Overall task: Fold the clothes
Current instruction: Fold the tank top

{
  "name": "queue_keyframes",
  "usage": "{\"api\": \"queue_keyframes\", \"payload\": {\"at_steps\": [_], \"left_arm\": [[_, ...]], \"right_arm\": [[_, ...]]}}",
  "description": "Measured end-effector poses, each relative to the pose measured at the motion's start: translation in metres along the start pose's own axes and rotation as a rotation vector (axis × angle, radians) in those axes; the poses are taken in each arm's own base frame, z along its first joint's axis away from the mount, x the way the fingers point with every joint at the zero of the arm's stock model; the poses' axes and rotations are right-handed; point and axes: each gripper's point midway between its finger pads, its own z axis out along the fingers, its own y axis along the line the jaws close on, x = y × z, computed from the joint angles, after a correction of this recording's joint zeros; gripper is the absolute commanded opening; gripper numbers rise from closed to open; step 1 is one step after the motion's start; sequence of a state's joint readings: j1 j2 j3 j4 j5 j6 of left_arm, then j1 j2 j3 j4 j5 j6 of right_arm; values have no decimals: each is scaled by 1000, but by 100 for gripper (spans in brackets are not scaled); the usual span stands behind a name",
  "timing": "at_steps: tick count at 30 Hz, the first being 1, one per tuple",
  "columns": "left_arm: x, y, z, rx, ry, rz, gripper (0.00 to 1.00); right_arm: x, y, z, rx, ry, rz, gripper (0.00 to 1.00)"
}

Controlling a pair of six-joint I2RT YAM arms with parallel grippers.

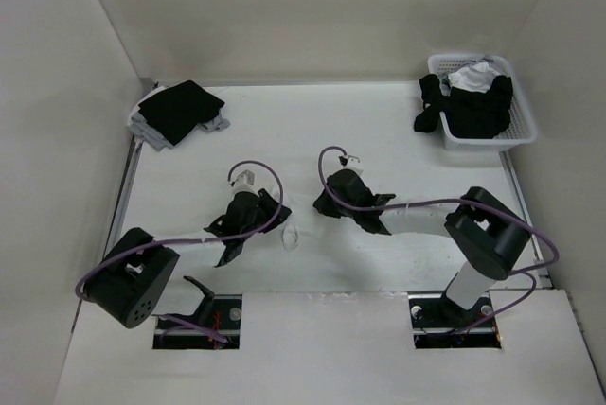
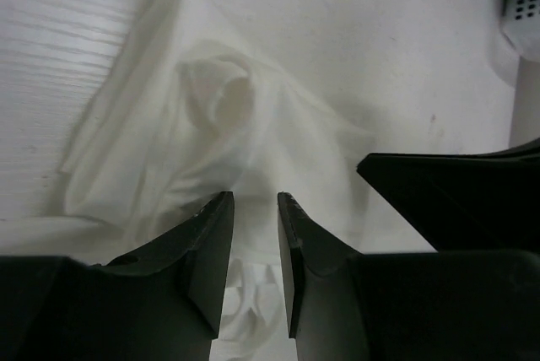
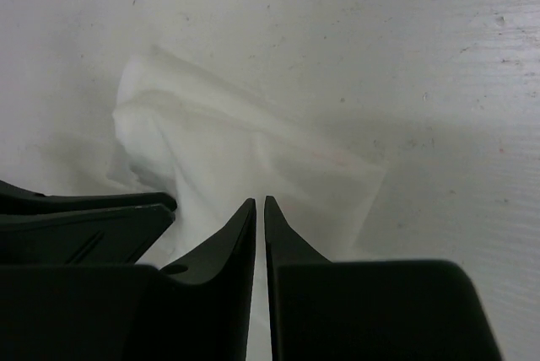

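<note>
The clothes (image 2: 211,116) are a thin white top lying crumpled on the white table, and only a small fold (image 1: 290,235) stands out from above. My left gripper (image 2: 256,196) hangs low over the fabric with its jaws a finger's width apart and cloth showing in the gap. The fabric (image 3: 236,150) rises in a tent toward my right gripper (image 3: 260,201), whose jaws are pinched to a thin slit on it. Seen from above, the left gripper (image 1: 275,216) and right gripper (image 1: 322,204) sit close together mid-table.
A white basket (image 1: 525,126) holding dark garments stands at the back right, its corner (image 2: 523,7) showing in the left wrist view. A folded black garment (image 1: 180,110) on grey cloth lies at the back left. White walls enclose the table.
</note>
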State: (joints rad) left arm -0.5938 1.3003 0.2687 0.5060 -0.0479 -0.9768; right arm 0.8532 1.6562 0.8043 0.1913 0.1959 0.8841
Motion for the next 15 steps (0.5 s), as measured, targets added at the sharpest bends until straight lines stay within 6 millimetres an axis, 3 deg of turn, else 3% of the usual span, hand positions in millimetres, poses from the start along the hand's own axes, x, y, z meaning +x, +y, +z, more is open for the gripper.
{"api": "queue_keyframes", "payload": {"at_steps": [5,11,15], "left_arm": [[-10,22,-1,-44,-38,-36,26],[-20,26,-6,-42,-72,-54,29],[-26,16,-13,-13,-87,-55,29]], "right_arm": [[8,-25,12,34,24,55,11],[-3,-35,15,40,4,114,11],[-6,-37,15,42,-3,119,23]]}}
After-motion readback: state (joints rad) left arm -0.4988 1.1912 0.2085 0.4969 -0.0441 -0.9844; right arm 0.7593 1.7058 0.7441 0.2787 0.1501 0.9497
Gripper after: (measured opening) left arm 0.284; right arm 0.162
